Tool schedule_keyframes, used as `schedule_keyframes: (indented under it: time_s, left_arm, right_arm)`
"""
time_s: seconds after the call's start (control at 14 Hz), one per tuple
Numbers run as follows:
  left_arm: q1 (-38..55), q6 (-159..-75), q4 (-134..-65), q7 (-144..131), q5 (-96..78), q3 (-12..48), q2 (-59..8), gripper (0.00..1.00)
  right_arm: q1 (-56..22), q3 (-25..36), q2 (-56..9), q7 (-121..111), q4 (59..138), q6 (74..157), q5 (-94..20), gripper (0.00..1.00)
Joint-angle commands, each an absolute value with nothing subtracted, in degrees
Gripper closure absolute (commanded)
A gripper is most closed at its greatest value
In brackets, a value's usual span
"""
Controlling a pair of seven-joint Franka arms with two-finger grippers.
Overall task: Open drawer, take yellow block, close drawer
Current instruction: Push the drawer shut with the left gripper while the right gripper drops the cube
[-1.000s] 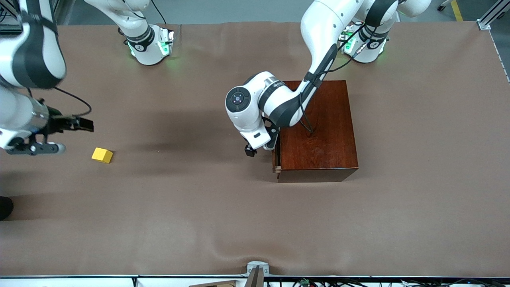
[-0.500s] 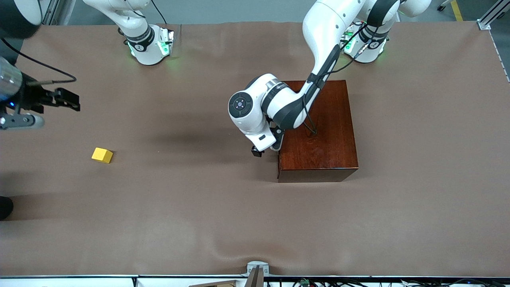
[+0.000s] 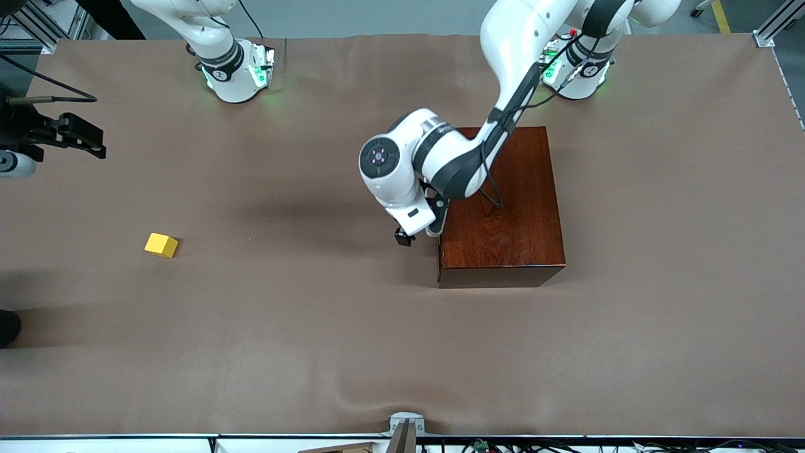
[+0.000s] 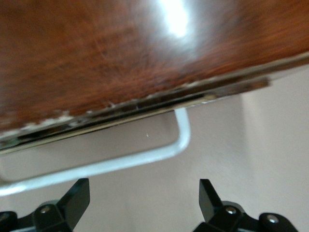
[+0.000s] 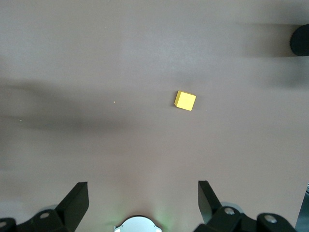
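The mahogany box (image 3: 503,201) stands mid-table with its drawer (image 4: 145,104) pushed in flush. The drawer's white bar handle (image 4: 120,163) sticks out toward the right arm's end of the table. My left gripper (image 3: 416,233) hangs in front of the drawer, just clear of the handle. In the left wrist view that gripper (image 4: 143,198) is open with nothing between its fingers. The yellow block (image 3: 161,245) lies on the cloth near the right arm's end, also seen in the right wrist view (image 5: 185,100). My right gripper (image 3: 82,135) is raised high at that end, open (image 5: 143,198) and empty.
Brown cloth (image 3: 314,327) covers the whole table, with a slight ripple near the front edge. The two arm bases (image 3: 236,72) (image 3: 575,72) stand along the edge farthest from the front camera. A dark object (image 3: 7,327) sits at the table's edge by the right arm's end.
The drawer, slightly open a second ago, is now flush with the box, and the left gripper has eased back from it. The right gripper has risen away from the yellow block.
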State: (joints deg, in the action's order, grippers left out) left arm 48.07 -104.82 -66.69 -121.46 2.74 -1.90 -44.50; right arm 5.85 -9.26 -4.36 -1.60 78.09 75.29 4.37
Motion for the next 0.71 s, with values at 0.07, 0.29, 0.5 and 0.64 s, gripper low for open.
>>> schedule_keyframes:
  time_s: [0.07, 0.29, 0.5, 0.64]
  left_arm:
    - [47.9, -102.7, -68.3, -114.5, 3.0, -2.5, -34.6, 0.00]
    - [44.1, -97.1, -68.3, -103.9, 3.0, -2.5, -28.4, 0.00]
    - [39.9, -90.5, -68.6, -92.8, 3.0, -2.5, -23.6, 0.00]
    - [37.2, -87.4, -69.2, -84.9, 3.0, -2.5, -20.8, 0.00]
  right_arm:
    - [2.0, -1.8, 0.5, -1.1, 81.5, 74.1, -0.3, 0.00]
    - [-4.7, 6.1, 3.1, -1.1, 85.4, 74.9, -0.4, 0.00]
    - [-3.5, 5.5, 3.9, -1.2, 86.7, 76.6, -0.4, 0.00]
    - [-1.0, 1.7, 4.0, -1.3, 86.7, 77.3, 0.3, 0.00]
